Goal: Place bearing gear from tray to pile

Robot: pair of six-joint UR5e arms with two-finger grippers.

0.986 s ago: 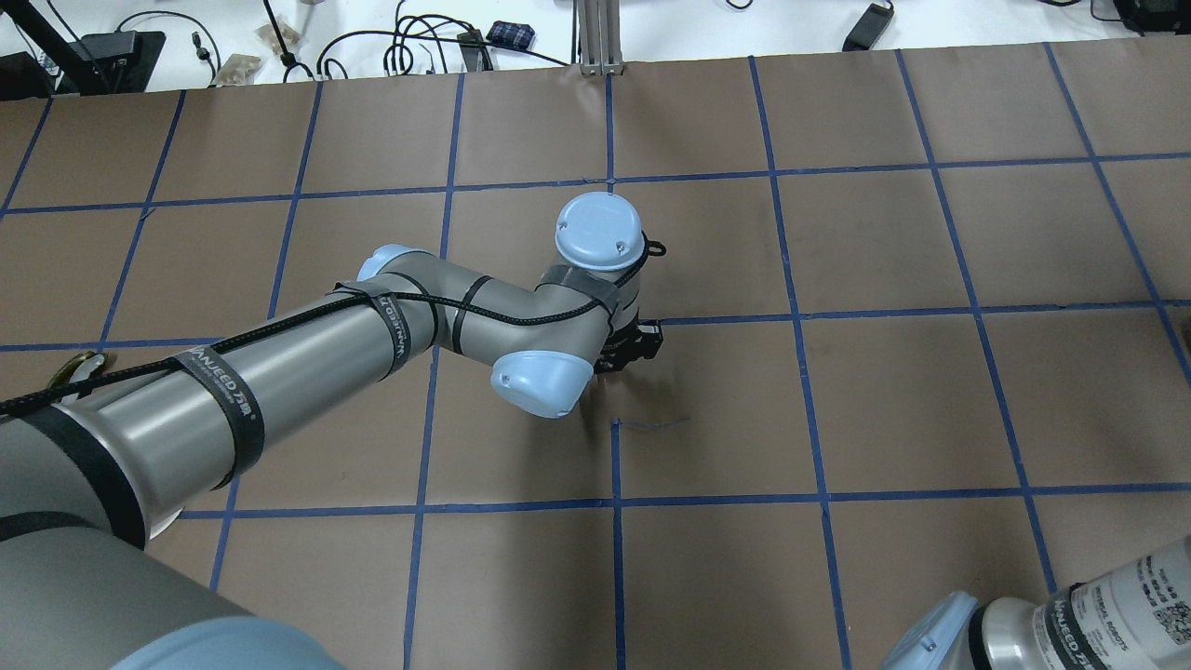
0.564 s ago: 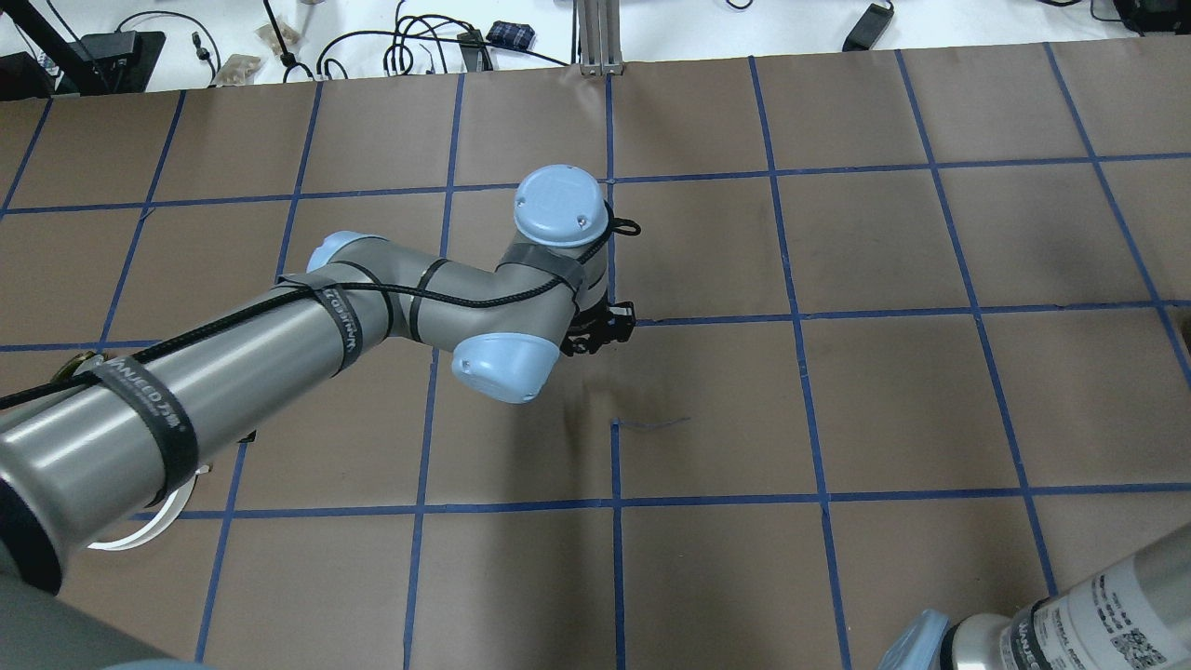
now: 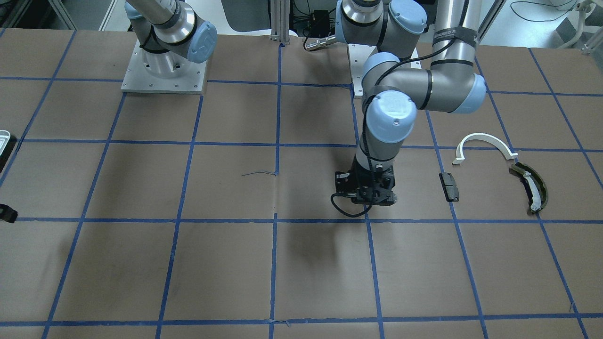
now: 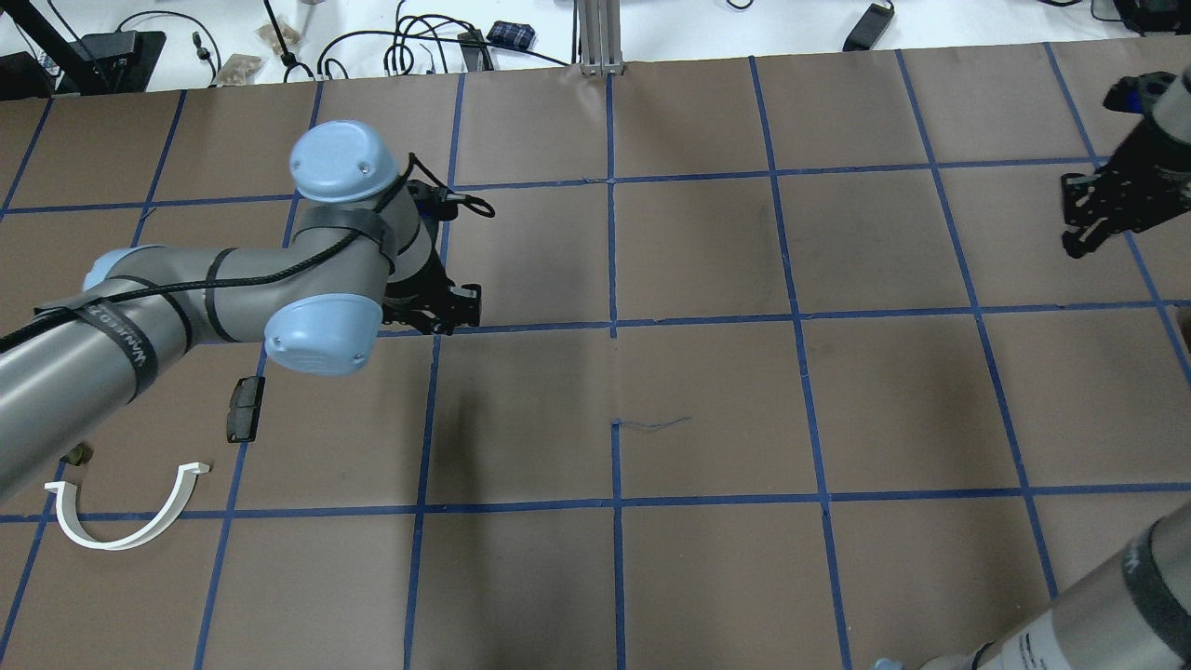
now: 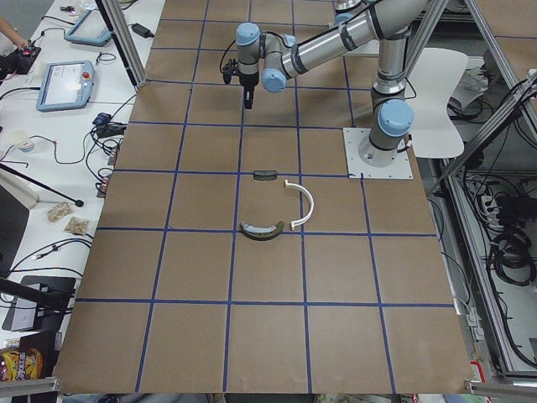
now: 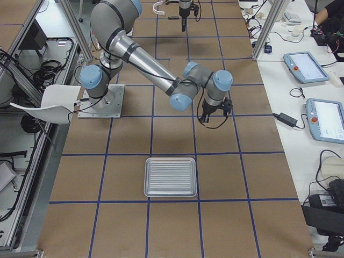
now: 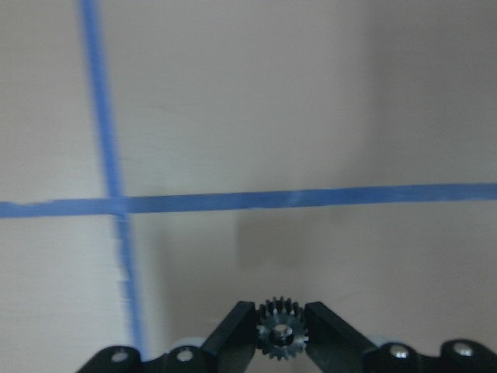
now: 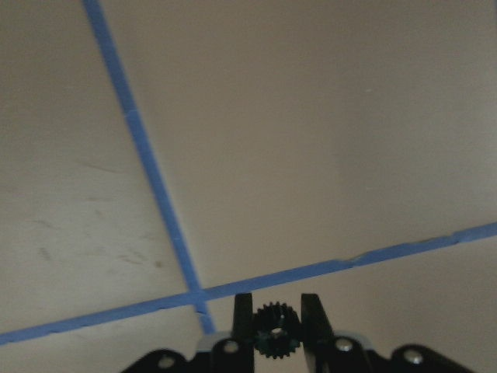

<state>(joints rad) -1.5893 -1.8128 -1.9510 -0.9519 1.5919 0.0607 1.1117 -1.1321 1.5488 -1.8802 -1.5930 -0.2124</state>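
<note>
In the left wrist view a small dark bearing gear (image 7: pixel 282 332) is clamped between the fingers of my left gripper (image 7: pixel 282 318), just above the brown table. My left gripper (image 4: pixel 448 312) hangs one grid square to the right of the pile's black pad (image 4: pixel 245 408) and white half-ring arc (image 4: pixel 121 516). The front view also shows the olive curved shoe (image 3: pixel 530 186). My right gripper (image 8: pixel 274 320) is shut on a second gear (image 8: pixel 274 334) and hovers at the far right (image 4: pixel 1084 228). The silver ribbed tray (image 6: pixel 170 176) lies near the right arm.
Blue tape lines divide the brown paper table (image 4: pixel 707 400) into squares. Cables and small devices lie beyond the table's far edge (image 4: pixel 409 51). Tablets (image 6: pixel 306 67) rest on a side bench, and a person's arm shows at its corner.
My left arm swung from the table's middle toward the pile side with its gear, uncovering the pad and arc. The right gripper came into view at the upper right.
</note>
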